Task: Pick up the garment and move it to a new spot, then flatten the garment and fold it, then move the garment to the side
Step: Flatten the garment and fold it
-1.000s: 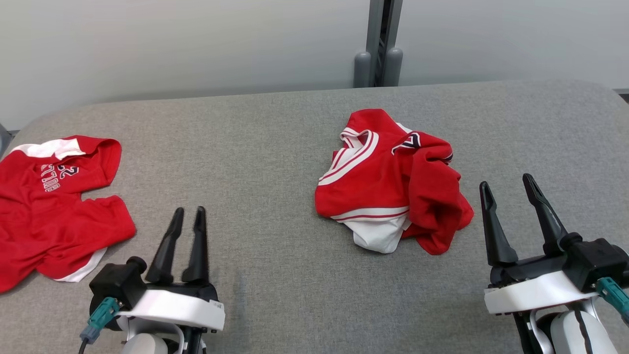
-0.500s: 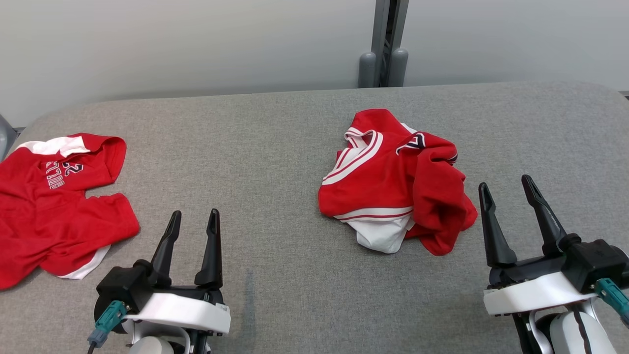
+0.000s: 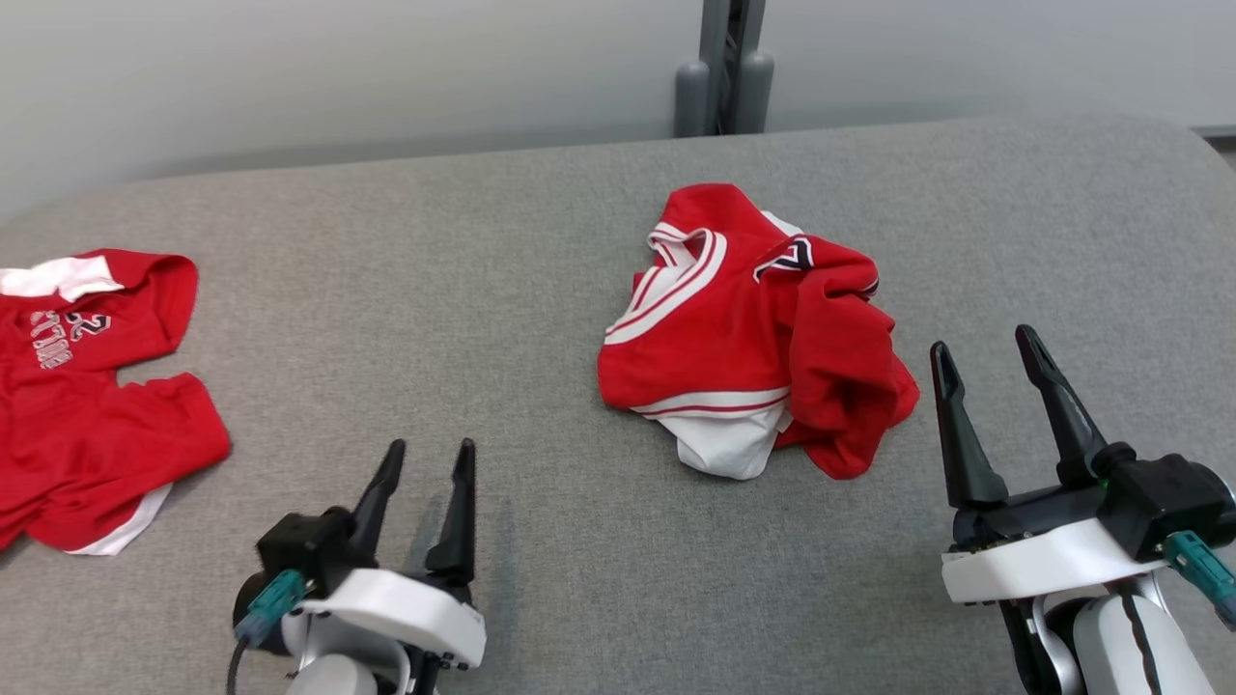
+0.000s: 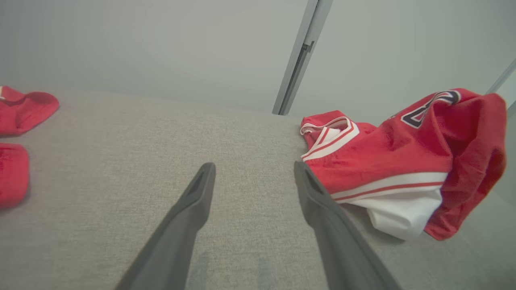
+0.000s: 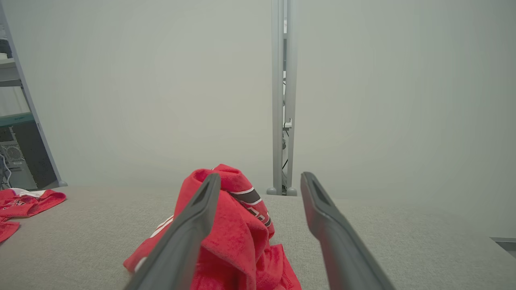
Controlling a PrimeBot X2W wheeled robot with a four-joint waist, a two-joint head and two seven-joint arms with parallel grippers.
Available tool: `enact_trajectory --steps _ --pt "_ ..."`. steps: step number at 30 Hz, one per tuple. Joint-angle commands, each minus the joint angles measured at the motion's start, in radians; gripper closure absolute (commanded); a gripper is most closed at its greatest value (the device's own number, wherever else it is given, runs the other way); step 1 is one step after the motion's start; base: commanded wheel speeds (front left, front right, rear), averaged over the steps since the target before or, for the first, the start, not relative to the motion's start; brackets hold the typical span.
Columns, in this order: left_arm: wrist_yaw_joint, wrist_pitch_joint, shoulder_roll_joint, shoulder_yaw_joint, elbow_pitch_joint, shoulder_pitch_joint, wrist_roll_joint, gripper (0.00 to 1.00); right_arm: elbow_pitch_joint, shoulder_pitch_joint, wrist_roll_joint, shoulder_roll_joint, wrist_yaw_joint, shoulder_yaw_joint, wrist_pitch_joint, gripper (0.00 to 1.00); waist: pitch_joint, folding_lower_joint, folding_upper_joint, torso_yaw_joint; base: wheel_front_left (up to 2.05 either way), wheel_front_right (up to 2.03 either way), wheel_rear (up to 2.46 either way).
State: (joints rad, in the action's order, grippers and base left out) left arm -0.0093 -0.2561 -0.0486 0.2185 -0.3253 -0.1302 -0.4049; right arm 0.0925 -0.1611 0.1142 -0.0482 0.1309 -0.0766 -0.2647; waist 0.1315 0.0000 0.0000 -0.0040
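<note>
Head view: crumpled jersey (image 3: 748, 333) mid-table (image 3: 435, 270), bare cloth between it and second jersey (image 3: 82, 386) at left edge; left gripper (image 3: 428, 458) and right gripper (image 3: 985, 352) spread, empty.

place: lab or test room | cues: plain pale wall panels (image 5: 121, 100), metal post (image 5: 282, 121), grey padded tabletop (image 3: 483, 290), equipment shelf (image 5: 16, 121) far left

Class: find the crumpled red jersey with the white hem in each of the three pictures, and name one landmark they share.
Head view: crumpled red jersey, right of centre.
Left wrist view: right side.
Right wrist view: bottom centre, behind the left finger.
Shared landmark: grey post beyond the table.
</note>
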Motion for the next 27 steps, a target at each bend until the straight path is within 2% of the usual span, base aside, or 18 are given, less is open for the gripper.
enact_trajectory --steps 1,7,17,24,27 --pt "-0.009 0.01 -0.003 0.009 -0.016 -0.028 0.002 0.0 -0.004 -0.014 0.003 -0.005 0.0 0.001 -0.002 0.0 0.025 0.0 0.0 -0.019 0.0 0.0 0.0" --pt "-0.055 0.064 -0.016 0.062 -0.106 -0.154 0.026 0.0 -0.021 -0.039 0.008 -0.005 0.0 -0.005 -0.002 0.0 0.097 0.0 0.0 -0.063 0.0 0.0 0.0" --pt "-0.101 0.146 -0.018 0.115 -0.239 -0.381 0.005 0.0 -0.042 -0.081 0.023 -0.005 0.0 -0.015 -0.002 0.0 0.191 0.0 0.0 -0.148 0.0 0.0 0.0" --pt "-0.104 0.196 -0.021 0.124 -0.357 -0.492 -0.007 0.0 -0.056 -0.093 0.031 -0.004 0.0 -0.013 -0.002 0.0 0.233 0.0 0.0 -0.188 0.0 0.0 0.0" --pt "-0.083 0.206 -0.024 0.126 -0.403 -0.524 0.001 0.0 -0.06 -0.094 0.037 -0.005 0.0 -0.013 -0.002 0.0 0.242 0.0 0.0 -0.197 0.0 0.0 0.0"
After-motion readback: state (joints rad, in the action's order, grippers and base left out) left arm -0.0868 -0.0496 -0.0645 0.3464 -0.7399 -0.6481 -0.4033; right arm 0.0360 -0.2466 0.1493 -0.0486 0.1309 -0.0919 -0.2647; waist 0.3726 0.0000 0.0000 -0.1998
